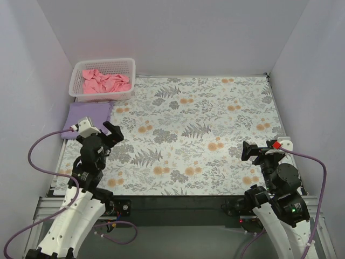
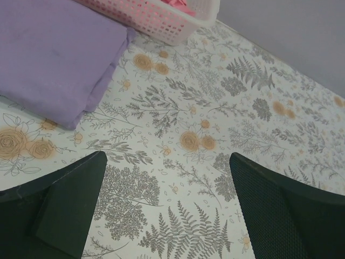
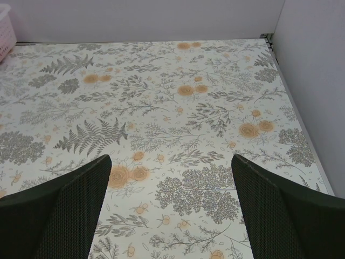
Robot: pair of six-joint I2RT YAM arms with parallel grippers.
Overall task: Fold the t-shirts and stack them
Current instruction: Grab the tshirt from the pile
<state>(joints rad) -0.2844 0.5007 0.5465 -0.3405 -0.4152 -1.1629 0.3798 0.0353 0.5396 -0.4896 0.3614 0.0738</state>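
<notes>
The salmon-pink t-shirt (image 1: 104, 81) lies crumpled inside the white lattice basket (image 1: 129, 67) at the far left; a bit of it shows in the left wrist view (image 2: 180, 6). The lavender-purple t-shirt (image 1: 89, 116) lies folded flat on the tablecloth just in front of the basket, and fills the upper left of the left wrist view (image 2: 51, 54). My left gripper (image 1: 108, 131) is open and empty, just right of the purple shirt's near corner, jaws wide apart (image 2: 167, 205). My right gripper (image 1: 252, 149) is open and empty above the near right of the tablecloth (image 3: 170, 208).
The floral-print tablecloth (image 1: 205, 124) covers the table. Grey walls close in the left, back and right sides. The basket's corner shows at the far left of the right wrist view (image 3: 5, 29). Purple cables loop beside both arms.
</notes>
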